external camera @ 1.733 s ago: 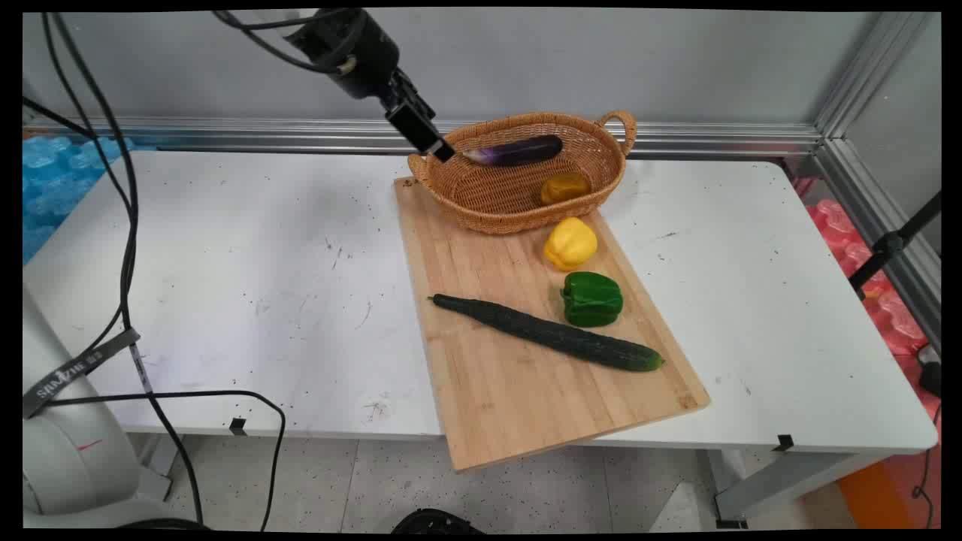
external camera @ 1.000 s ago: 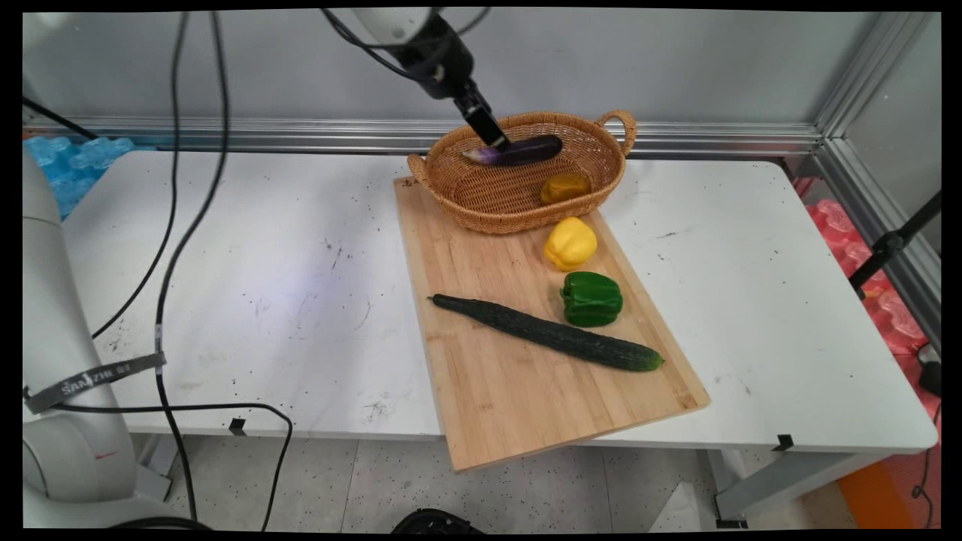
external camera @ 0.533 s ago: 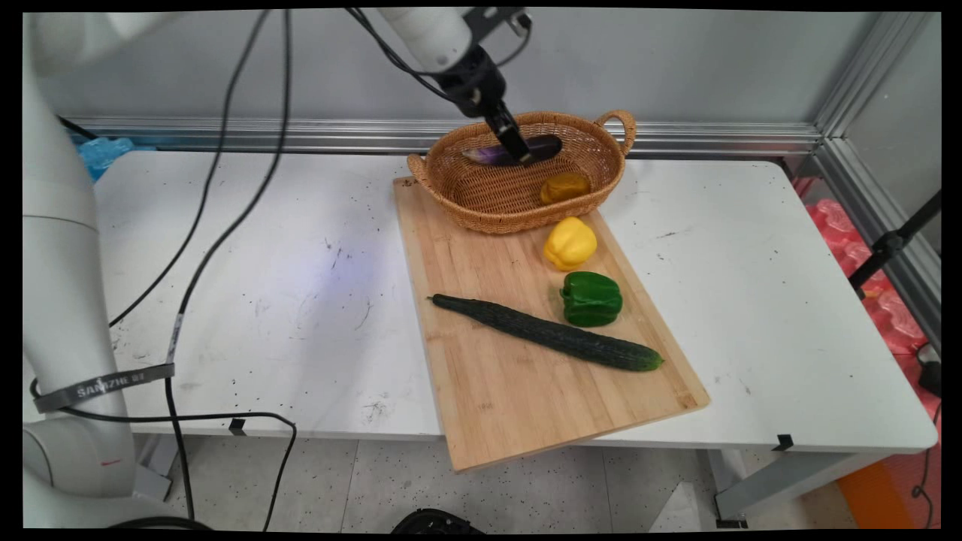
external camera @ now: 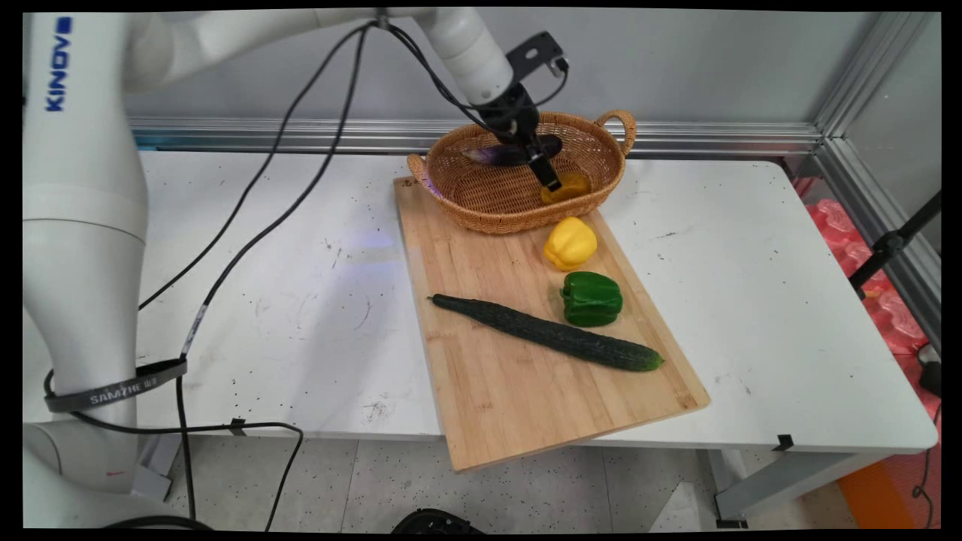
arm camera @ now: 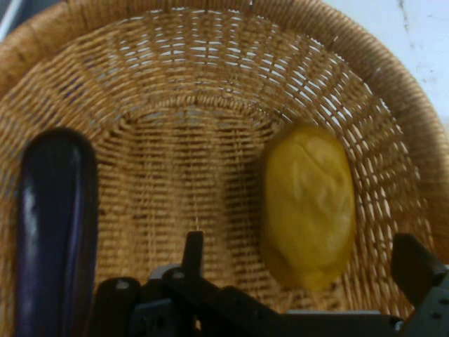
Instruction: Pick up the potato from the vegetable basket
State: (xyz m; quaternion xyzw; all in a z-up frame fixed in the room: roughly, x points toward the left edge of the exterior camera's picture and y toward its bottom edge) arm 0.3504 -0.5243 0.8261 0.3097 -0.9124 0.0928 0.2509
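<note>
Main view: white desk (external camera: 263, 248) carrying a wooden cutting board (external camera: 518, 376). On the board, left to right: a cucumber (external camera: 547, 332), a yellow pepper (external camera: 570, 243) and a green pepper (external camera: 592, 298). At the board's far end stands a wicker basket (external camera: 481, 199) holding an eggplant (external camera: 496, 155) and a yellow fruit, possibly a lemon (external camera: 567, 188). The pincer (external camera: 551, 180) hangs inside the basket. Hand view: eggplant (arm camera: 56, 225) at left, yellow fruit (arm camera: 307, 203) at right, between the spread, empty fingers (arm camera: 414, 263).
</note>
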